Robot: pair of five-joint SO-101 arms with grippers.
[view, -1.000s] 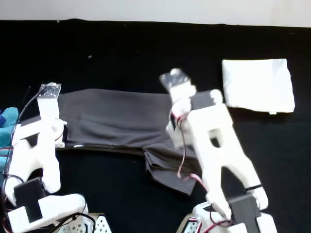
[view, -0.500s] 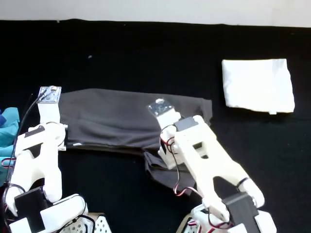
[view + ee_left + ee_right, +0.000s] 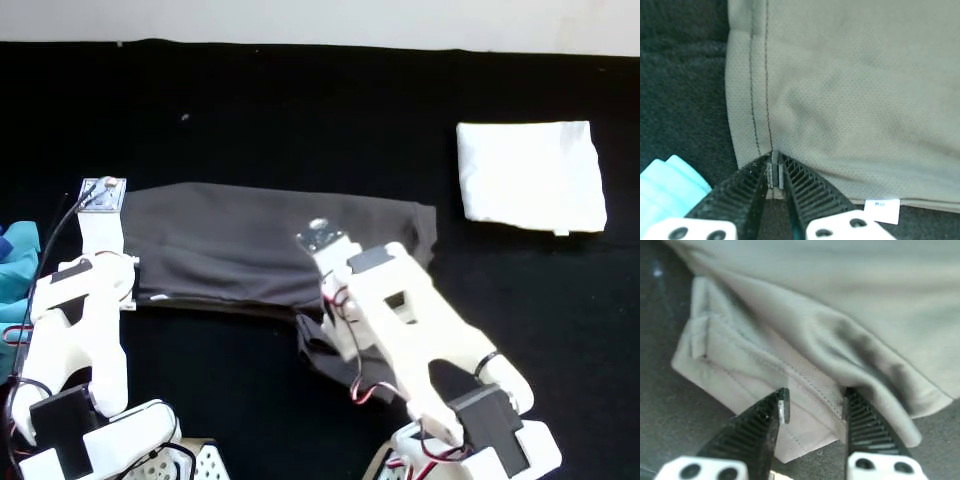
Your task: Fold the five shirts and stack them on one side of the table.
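The dark grey fabric shirt [image 3: 230, 245] lay spread mid-table on the black cloth [image 3: 300, 110], its hem corner clamped in the left gripper [image 3: 775, 169]. The right gripper [image 3: 812, 407] hung with fingers apart over the shirt's bunched near edge; a folded white shirt [image 3: 530, 175] sat far right

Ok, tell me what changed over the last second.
The right gripper came down and opened over the grey shirt, and now hangs open over the bunched fold at the near edge. The left gripper stayed shut on that shirt's hem corner; the folded white shirt did not move.
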